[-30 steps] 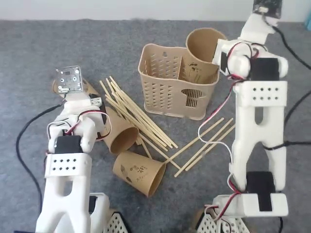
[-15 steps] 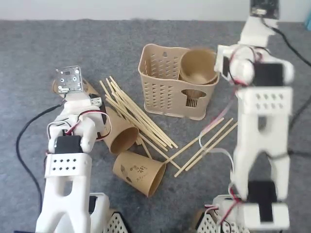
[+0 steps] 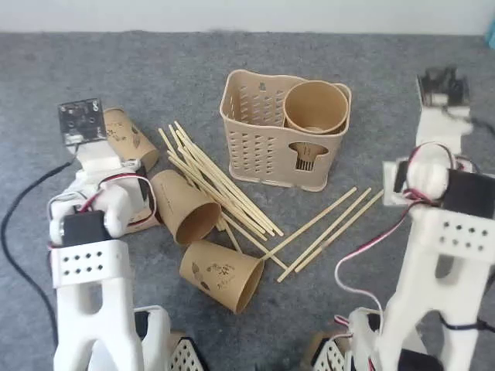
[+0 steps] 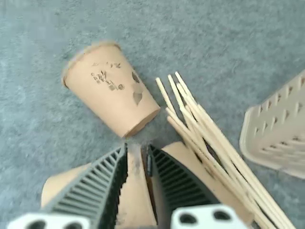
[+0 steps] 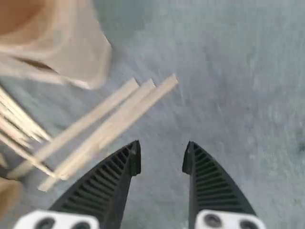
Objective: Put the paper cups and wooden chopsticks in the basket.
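Holding my left gripper (image 4: 137,151) nearly closed over a paper cup (image 4: 62,181), right gripper (image 5: 162,157) partly open by wooden chopsticks (image 5: 109,119), basket (image 3: 259,143) at 12 o'clock.

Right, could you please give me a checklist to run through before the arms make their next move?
1. Paper cup seated upright in the basket: ok.
2. Right gripper open and empty: ok.
3. Left gripper open enough for a cup: not ok, fingers nearly together.
4. Remaining cups in basket: not ok; far cup, middle cup and near cup lie on the carpet.
5. Chopsticks in basket: not ok; the chopstick pile and three loose chopsticks lie on the carpet.
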Action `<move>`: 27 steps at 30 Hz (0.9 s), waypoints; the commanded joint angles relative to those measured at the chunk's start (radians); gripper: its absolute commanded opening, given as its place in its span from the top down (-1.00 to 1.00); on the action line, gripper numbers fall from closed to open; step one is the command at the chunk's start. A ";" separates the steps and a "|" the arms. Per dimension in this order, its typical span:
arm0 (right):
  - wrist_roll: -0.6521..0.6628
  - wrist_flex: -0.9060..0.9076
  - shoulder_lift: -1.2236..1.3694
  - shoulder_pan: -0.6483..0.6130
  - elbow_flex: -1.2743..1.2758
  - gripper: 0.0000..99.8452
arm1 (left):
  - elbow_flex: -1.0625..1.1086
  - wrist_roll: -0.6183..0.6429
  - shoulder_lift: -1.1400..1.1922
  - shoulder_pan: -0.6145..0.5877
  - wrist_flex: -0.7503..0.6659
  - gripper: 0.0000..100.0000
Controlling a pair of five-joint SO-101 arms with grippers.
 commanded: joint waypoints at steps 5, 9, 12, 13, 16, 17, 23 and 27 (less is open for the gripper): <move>0.086 -0.565 -0.064 0.185 0.681 0.73 | -0.197 -0.402 -0.038 0.166 0.376 0.86; 0.086 -0.802 -0.054 0.189 0.896 0.73 | -0.125 -0.408 -0.038 0.285 0.358 0.86; 0.086 -0.822 -0.071 0.209 0.916 0.73 | -0.038 -0.408 -0.038 0.354 0.281 0.86; 0.086 -0.819 -0.077 0.217 0.916 0.73 | -0.008 -0.408 -0.038 0.371 0.255 0.86; 0.087 -0.823 -0.076 0.220 0.921 0.73 | 0.067 -0.408 -0.038 0.408 0.186 0.86; 0.089 -0.823 -0.076 0.220 0.921 0.73 | 0.084 -0.411 -0.038 0.420 0.173 0.86; 0.092 -0.845 -0.073 0.220 0.924 0.73 | 0.110 -0.414 -0.040 0.463 0.169 0.86; 0.094 -0.843 -0.073 0.222 0.924 0.73 | 0.151 -0.453 -0.040 0.437 0.115 0.86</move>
